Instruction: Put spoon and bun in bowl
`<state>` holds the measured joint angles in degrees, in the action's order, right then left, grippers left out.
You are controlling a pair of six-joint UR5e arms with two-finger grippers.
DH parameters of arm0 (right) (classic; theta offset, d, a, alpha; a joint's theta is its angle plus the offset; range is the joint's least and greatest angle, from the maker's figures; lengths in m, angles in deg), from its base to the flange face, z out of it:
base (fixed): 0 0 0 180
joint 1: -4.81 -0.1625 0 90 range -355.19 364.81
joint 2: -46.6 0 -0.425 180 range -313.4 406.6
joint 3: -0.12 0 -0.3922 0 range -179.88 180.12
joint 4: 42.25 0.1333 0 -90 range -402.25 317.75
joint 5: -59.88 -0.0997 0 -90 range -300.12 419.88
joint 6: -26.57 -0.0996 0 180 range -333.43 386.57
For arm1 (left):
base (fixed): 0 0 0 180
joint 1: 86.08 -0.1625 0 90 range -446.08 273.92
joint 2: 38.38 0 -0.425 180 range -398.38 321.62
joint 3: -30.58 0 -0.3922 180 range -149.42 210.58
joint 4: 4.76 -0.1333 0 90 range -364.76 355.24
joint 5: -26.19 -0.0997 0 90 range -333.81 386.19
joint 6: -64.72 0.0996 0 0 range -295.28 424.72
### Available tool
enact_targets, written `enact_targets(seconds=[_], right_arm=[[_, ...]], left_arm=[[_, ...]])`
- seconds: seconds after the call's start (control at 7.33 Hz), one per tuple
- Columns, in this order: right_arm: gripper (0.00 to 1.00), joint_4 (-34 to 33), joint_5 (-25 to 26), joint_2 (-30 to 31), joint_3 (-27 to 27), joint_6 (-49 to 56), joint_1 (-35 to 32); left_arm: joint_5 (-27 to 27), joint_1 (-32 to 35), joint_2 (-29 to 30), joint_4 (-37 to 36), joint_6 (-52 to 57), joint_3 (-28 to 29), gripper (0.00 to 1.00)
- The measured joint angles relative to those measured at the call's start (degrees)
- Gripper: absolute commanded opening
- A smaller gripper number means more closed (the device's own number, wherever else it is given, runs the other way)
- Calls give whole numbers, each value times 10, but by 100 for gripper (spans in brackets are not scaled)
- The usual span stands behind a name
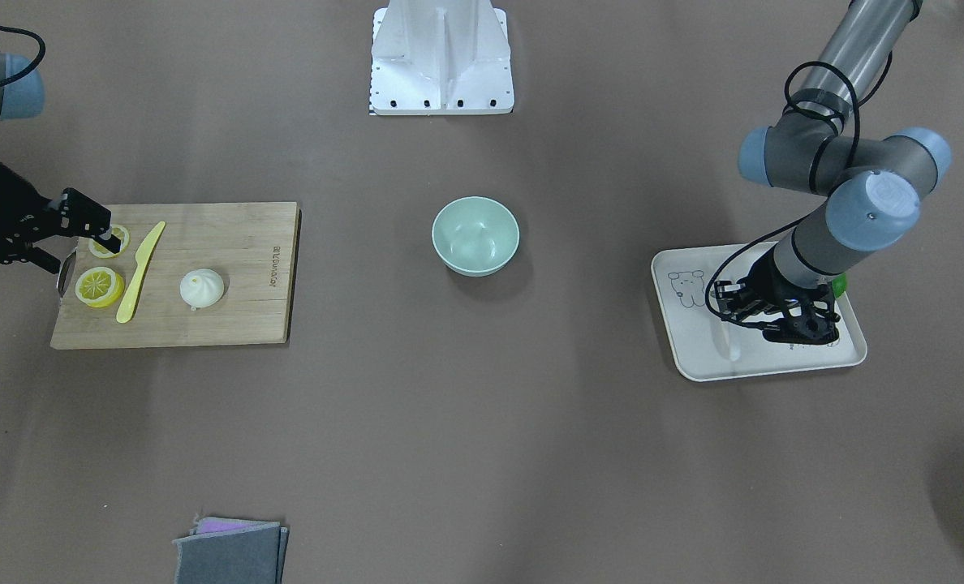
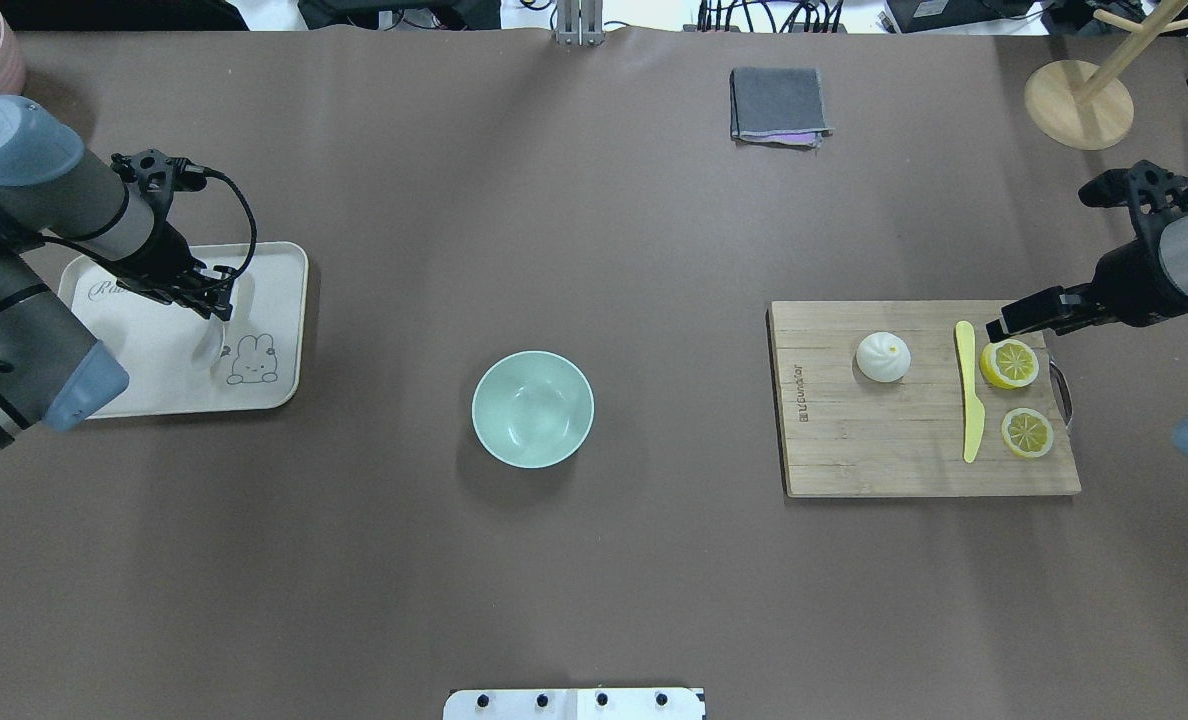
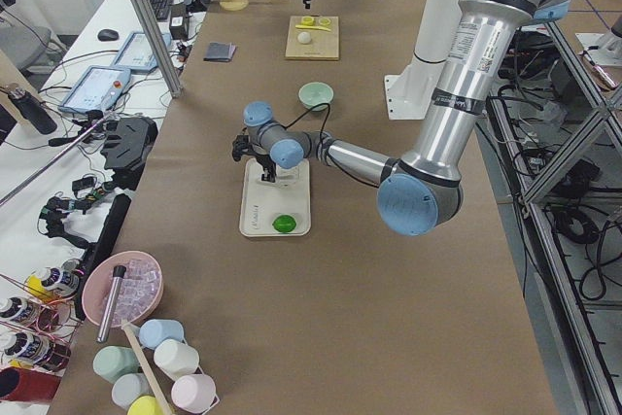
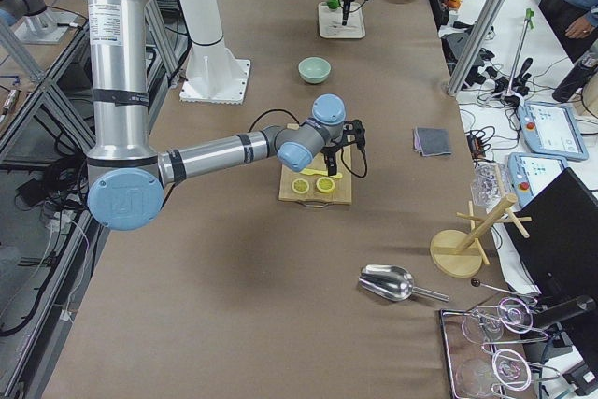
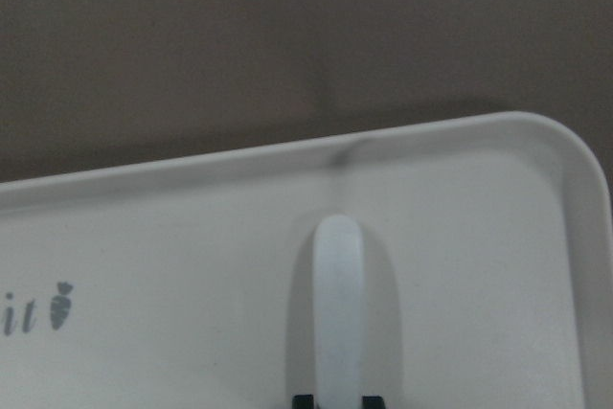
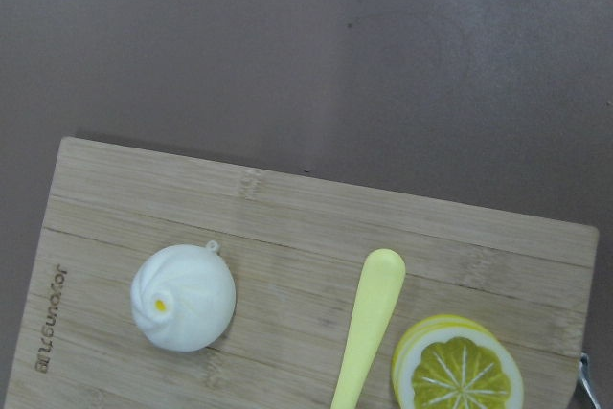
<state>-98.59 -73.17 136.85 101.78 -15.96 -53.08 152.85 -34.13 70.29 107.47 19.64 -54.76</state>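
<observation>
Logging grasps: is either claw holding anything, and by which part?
The left claw pinches the spoon by its handle, the spoon lying on the tray. The right claw is open, holding nothing.

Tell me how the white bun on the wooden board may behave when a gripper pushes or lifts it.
The bun looks round and domed, so a sideways push would probably slide or roll it across the flat board. It is small, so likely light. Whether it is soft or rigid cannot be told.
</observation>
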Motion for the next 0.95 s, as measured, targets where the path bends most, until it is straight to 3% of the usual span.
enact_targets(seconds=[0.41, 0.82, 0.95], right_arm=[[98, 0, 48, -25, 9, -64, 41], [96, -1, 108, -37, 7, -84, 94], [95, -1, 120, -38, 5, -85, 105]], left_arm=[[22, -24, 67, -3, -109, -67, 0], [-53, -128, 162, -1, -244, -73, 0], [-74, -151, 174, 0, -261, -72, 67]])
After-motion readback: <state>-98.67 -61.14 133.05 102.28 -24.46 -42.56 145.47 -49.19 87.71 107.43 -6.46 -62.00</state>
